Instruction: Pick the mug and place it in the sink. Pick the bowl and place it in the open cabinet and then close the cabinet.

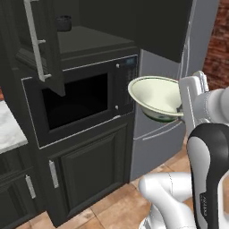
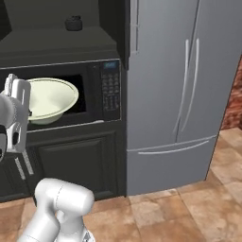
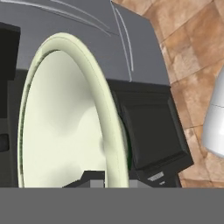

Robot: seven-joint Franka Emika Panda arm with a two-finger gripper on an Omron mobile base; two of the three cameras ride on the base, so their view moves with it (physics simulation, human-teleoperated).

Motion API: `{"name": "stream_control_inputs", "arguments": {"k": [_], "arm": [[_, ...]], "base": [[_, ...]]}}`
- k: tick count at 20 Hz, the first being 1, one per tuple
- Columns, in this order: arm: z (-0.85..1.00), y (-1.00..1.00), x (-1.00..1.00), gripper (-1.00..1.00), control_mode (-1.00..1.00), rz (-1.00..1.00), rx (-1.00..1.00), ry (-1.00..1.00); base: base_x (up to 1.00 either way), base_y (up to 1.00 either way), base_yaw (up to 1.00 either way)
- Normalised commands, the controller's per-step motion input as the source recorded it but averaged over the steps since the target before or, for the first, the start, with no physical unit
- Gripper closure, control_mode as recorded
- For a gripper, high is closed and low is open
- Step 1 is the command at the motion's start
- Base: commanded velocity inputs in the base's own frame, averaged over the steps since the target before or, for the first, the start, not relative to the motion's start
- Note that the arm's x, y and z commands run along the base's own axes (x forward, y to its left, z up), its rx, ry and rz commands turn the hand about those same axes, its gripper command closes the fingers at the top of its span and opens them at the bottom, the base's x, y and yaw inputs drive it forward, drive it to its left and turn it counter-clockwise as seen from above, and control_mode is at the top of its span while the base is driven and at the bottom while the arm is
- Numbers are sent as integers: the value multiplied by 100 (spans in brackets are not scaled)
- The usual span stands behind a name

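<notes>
The pale cream bowl (image 1: 155,96) hangs tilted in the air in front of the microwave, with a dark green pattern under its base. My gripper (image 1: 181,110) is shut on its near rim. From the right base view the bowl (image 2: 49,99) sits just right of the gripper (image 2: 28,113). The hand view looks along the bowl (image 3: 65,122) with the rim clamped between the fingertips (image 3: 94,177). The cabinet (image 1: 91,41) above the microwave stands open, its door (image 1: 42,42) with the long silver bar handle swung out to the left. The mug and the sink are out of view.
A small dark jar (image 1: 64,23) stands at the back of the open cabinet shelf (image 2: 56,45). A built-in microwave (image 1: 78,100) sits below it. A grey fridge (image 2: 179,90) stands to the right. A marble counter corner (image 1: 8,129) is at far left. The floor is tiled.
</notes>
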Motion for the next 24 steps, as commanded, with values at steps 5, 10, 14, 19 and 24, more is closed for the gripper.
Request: {"name": "stream_control_inputs", "arguments": {"k": [5, 10, 14, 19, 24], "arm": [[0, 0, 0, 100, 100, 0, 0, 0], [0, 0, 0, 100, 100, 0, 0, 0], [0, 0, 0, 100, 100, 0, 0, 0], [0, 0, 0, 100, 100, 0, 0, 0], [0, 0, 0, 100, 100, 0, 0, 0]], "base": [[37, -12, 15], [26, -15, 21], [30, -26, 22], [41, -30, 16], [46, -25, 16]]}}
